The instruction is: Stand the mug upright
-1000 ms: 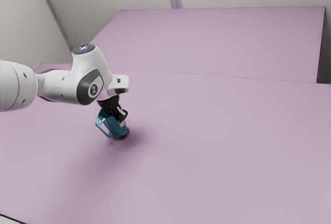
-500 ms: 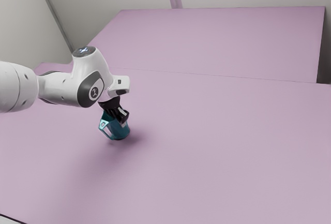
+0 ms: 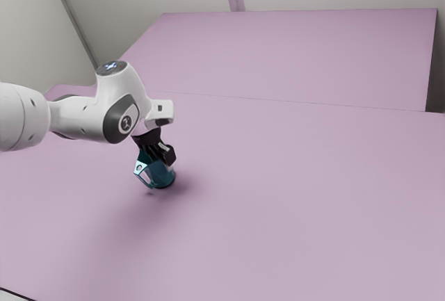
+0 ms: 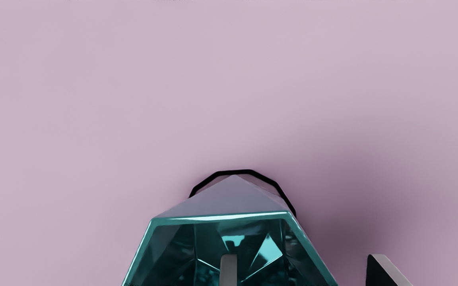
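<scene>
The teal faceted mug (image 3: 162,174) stands base down on the table in the exterior view, its mouth toward my hand and its handle on the exterior view's left. My gripper (image 3: 165,163) is low over its rim. In the wrist view one finger reaches inside the mug (image 4: 181,217) and the other stands outside, with a gap to the mug's wall, so the gripper (image 4: 306,271) is open astride that wall. The black edge of the base shows beyond the rim. How exactly level the base rests is hard to tell.
The pink table (image 3: 292,197) extends around the mug, with a second pink surface (image 3: 292,54) behind it. Pale walls rise at the back. My arm comes in from the exterior view's left.
The mug, tilted with its dark base showing a second ago, has swung to a more upright pose. The outer finger has moved away from the mug's wall, while my hand has barely shifted.
</scene>
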{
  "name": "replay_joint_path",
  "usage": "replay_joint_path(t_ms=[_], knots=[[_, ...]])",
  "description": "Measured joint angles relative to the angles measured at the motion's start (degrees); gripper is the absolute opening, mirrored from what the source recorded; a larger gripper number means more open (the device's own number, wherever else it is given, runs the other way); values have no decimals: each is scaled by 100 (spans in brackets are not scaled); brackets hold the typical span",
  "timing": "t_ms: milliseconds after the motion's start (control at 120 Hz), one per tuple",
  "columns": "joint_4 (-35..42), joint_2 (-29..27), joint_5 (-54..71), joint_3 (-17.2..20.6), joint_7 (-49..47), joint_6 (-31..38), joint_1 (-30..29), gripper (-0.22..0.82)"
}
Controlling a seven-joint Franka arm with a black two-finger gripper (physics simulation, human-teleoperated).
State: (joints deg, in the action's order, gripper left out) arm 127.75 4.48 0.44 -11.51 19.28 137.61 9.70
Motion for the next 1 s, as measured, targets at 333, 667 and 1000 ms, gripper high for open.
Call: replay_joint_path(t_ms=[333,667,1000], knots=[[-2,-218,-1,0,0,-38,61,39],[70,-667,0,0,-41,-212,124,41],[-1989,-180,-33,8,-258,-1428,177,54]])
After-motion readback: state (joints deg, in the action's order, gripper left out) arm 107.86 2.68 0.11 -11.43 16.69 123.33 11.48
